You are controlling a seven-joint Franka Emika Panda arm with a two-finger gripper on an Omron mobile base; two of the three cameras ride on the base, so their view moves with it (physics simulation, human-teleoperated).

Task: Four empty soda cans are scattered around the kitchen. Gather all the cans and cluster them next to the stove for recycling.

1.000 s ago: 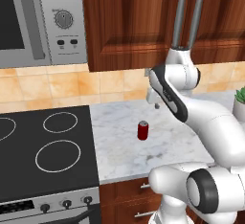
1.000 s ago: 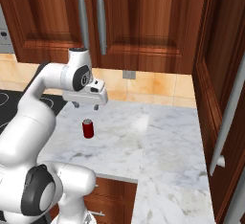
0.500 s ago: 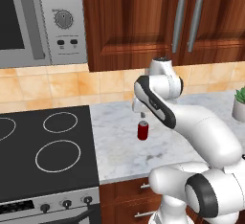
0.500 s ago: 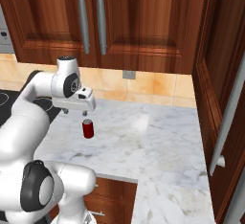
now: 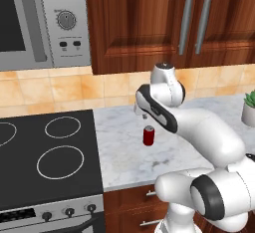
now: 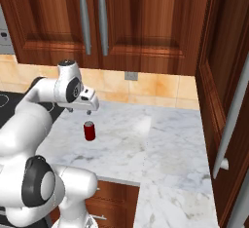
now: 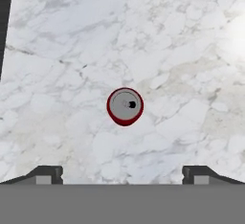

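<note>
Since a second ago the arm has shifted slightly left and down toward the stove side, keeping the gripper point(image 6: 81, 110) roughly above the can point(image 6: 89, 130), jaws spread wide and empty. Seen along the hand, the can point(image 7: 125, 106) stands upright on the marble counter point(image 6: 160, 139), centred between the fingertips point(image 7: 48, 174). It sits near the stove point(image 5: 45, 157), so a straight descent should do.

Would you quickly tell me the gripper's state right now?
Gripper: open, holding nothing, poised above the upright soda can on the marble counter.
</note>
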